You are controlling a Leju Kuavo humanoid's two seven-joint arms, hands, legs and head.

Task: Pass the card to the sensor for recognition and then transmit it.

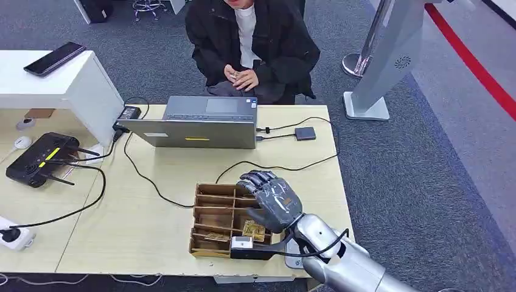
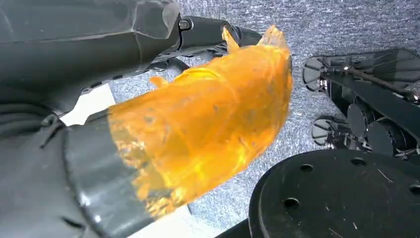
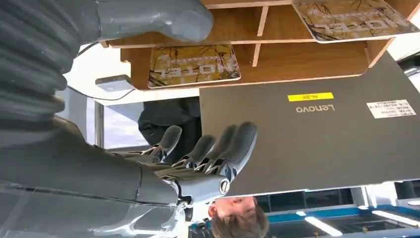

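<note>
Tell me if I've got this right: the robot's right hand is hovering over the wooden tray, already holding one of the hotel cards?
Not quite. The right hand is over the wooden tray, but it holds nothing; its fingers are apart. The right wrist view shows the hotel cards lying in their compartments.

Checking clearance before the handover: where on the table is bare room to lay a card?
Bare wood lies left of the wooden tray, between it and the router, crossed by black cables. The strip right of the laptop is crowded by cables. The right hand covers the tray's right side.

Tray's (image 1: 214, 201) right compartments under right hand (image 1: 272, 199)
</note>
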